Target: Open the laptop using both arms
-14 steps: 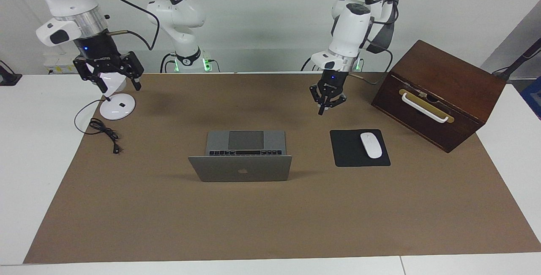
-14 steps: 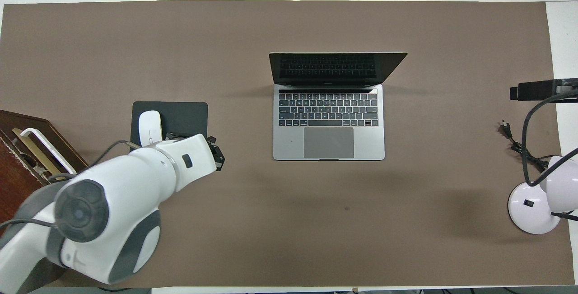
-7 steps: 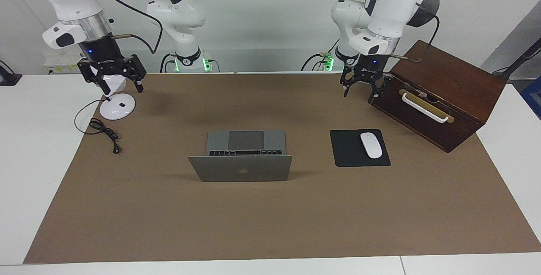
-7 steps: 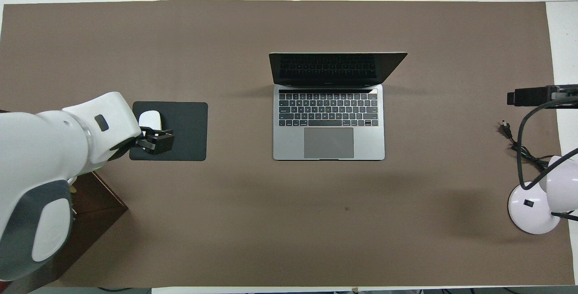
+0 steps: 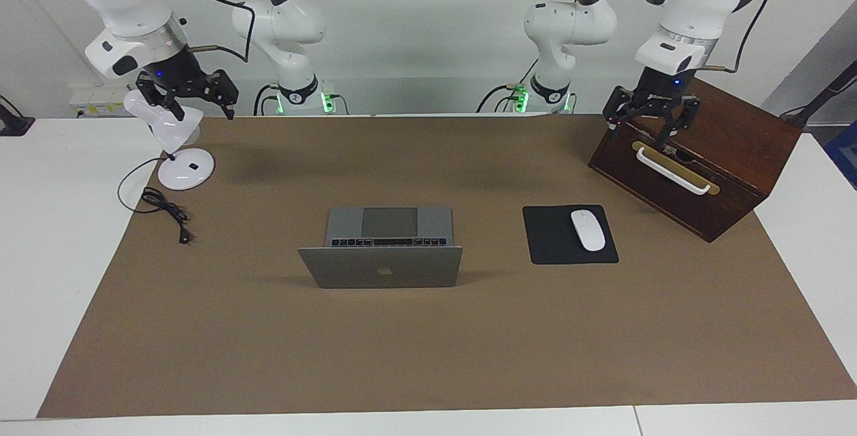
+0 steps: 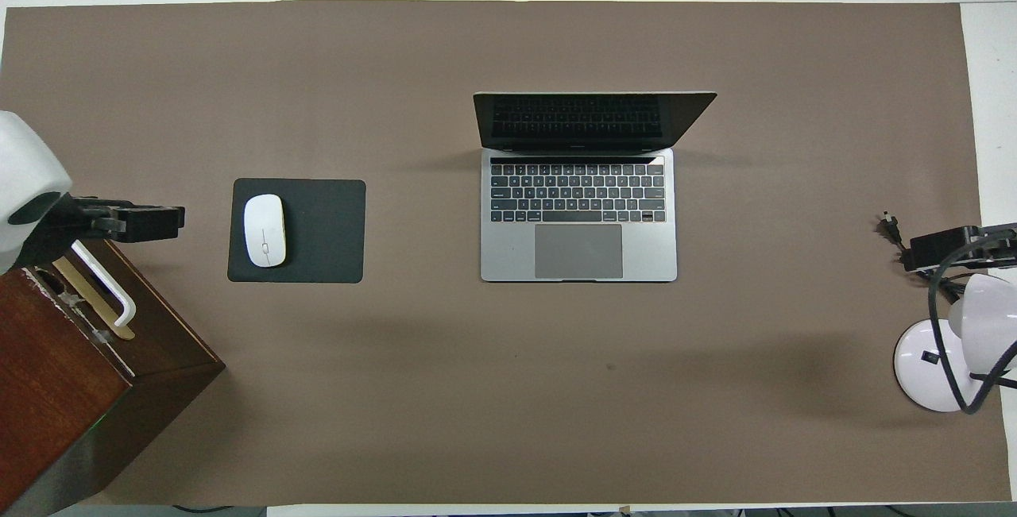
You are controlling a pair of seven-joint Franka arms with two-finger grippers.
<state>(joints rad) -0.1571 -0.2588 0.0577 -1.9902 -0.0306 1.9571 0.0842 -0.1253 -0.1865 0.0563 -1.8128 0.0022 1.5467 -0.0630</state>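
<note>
The right gripper [image 5: 189, 100] is raised over the desk lamp [image 5: 175, 148], fingers spread, empty. The laptop [image 5: 383, 248] is positioned open at the mat's centre. The left gripper [image 5: 649, 121] is suspended over the wooden box [image 5: 710, 148], released.

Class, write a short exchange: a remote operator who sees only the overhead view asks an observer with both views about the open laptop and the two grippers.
Operator: The thin silver-grey laptop looks open. What is on its lid's back?
Observer: The facing view shows an apple logo there, turned away from the robots.
Operator: Is the left gripper touching the dark wooden box?
Observer: It seems not. It hangs open just over the box's white handle.
Operator: And the right gripper?
Observer: It is up in the air over the white desk lamp, open and holding nothing.
</note>
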